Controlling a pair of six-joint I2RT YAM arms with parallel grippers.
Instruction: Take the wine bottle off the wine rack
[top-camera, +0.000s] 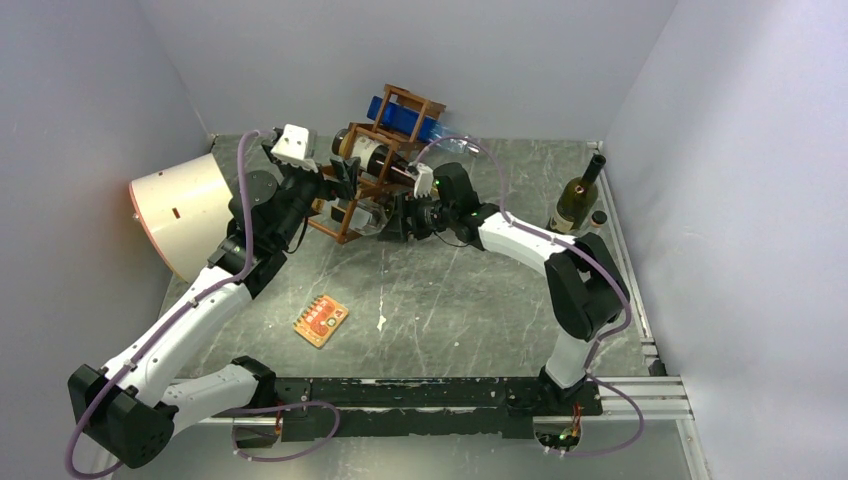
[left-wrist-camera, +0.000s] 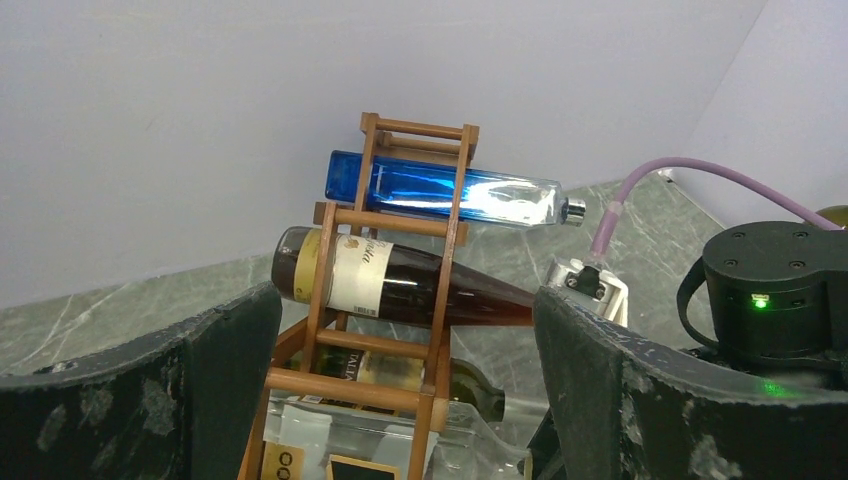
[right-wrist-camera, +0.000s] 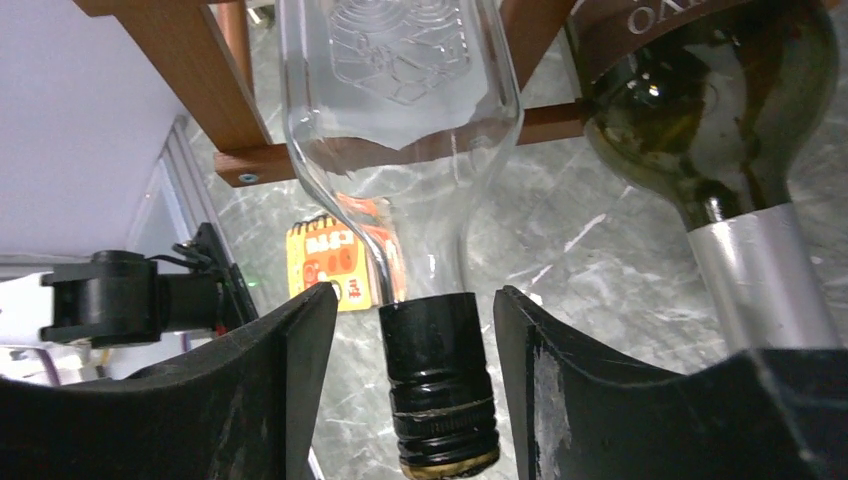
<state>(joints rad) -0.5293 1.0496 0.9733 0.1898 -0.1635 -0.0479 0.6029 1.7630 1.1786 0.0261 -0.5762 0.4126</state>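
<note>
The right gripper (right-wrist-camera: 412, 310) straddles the black cap (right-wrist-camera: 440, 390) of a clear glass bottle (right-wrist-camera: 400, 100) lying in the bottom row of the wine rack (left-wrist-camera: 350, 388).

The rack stands at the table's 12 o'clock, with a dark wine bottle (left-wrist-camera: 400, 285) bearing a cream label in its middle row and a blue bottle (left-wrist-camera: 440, 190) on top. The right jaws are spread, a gap showing beside the cap. The left gripper (left-wrist-camera: 405, 300), at the rack's 9 o'clock, gapes wide and holds nothing. A green bottle (top-camera: 577, 200) stands upright at 2 o'clock.
</note>
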